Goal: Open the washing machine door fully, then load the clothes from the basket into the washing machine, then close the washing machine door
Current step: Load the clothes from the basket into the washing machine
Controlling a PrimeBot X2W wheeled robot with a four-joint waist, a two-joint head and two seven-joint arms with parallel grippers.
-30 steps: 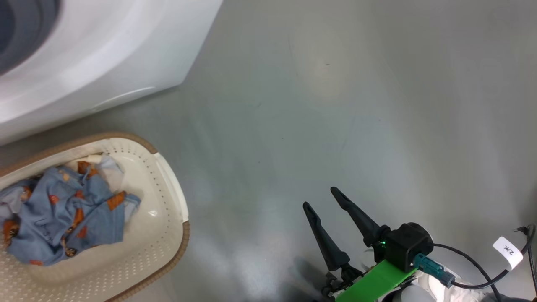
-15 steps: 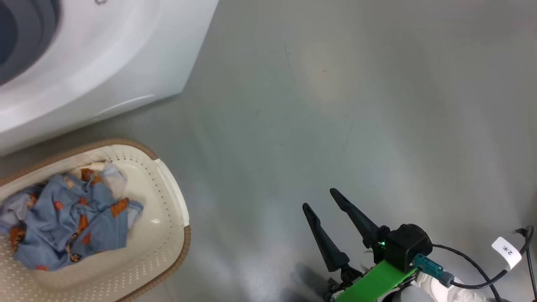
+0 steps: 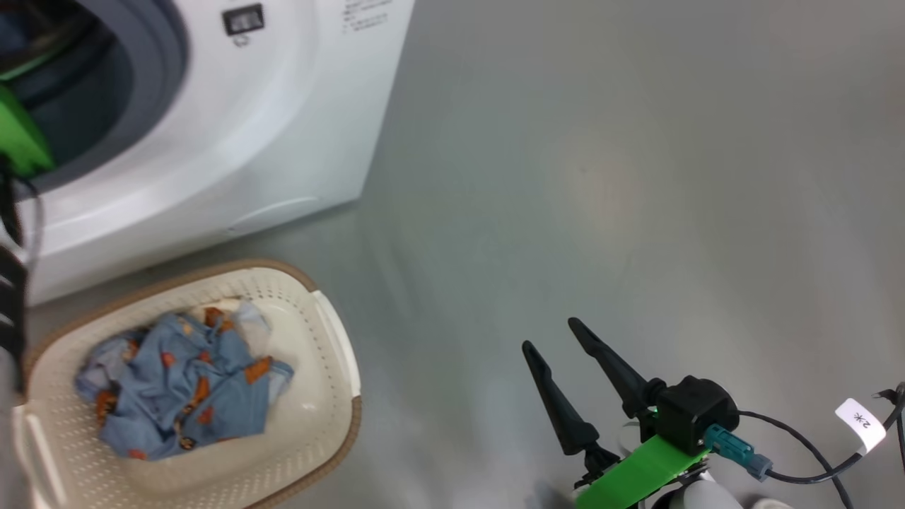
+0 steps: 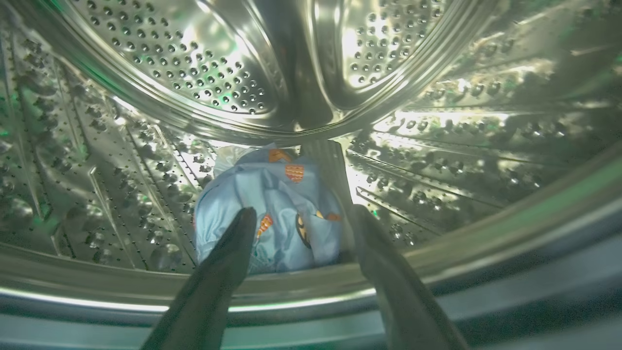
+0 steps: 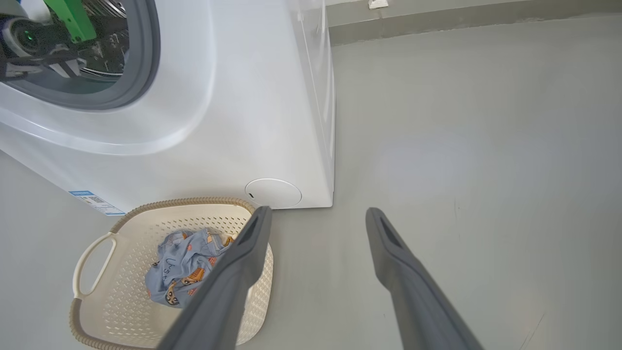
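Steel perforated drum (image 4: 194, 63): 1 light-blue printed garment (image 4: 272, 209); my L gripper (image 4: 302, 213) near it, jaws wide, empty. Cream perforated plastic basket (image 3: 318, 431): more blue clothes (image 3: 184, 385). R gripper (image 3: 550, 334): jaws wide, empty.

Head camera looks down in front of the washing machine (image 3: 283, 141); left wrist sits close inside its drum (image 4: 218, 63); right wrist shares machine and basket (image 5: 112, 301).

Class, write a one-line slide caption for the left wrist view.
Open left gripper points into the steel drum, where a light blue garment lies.
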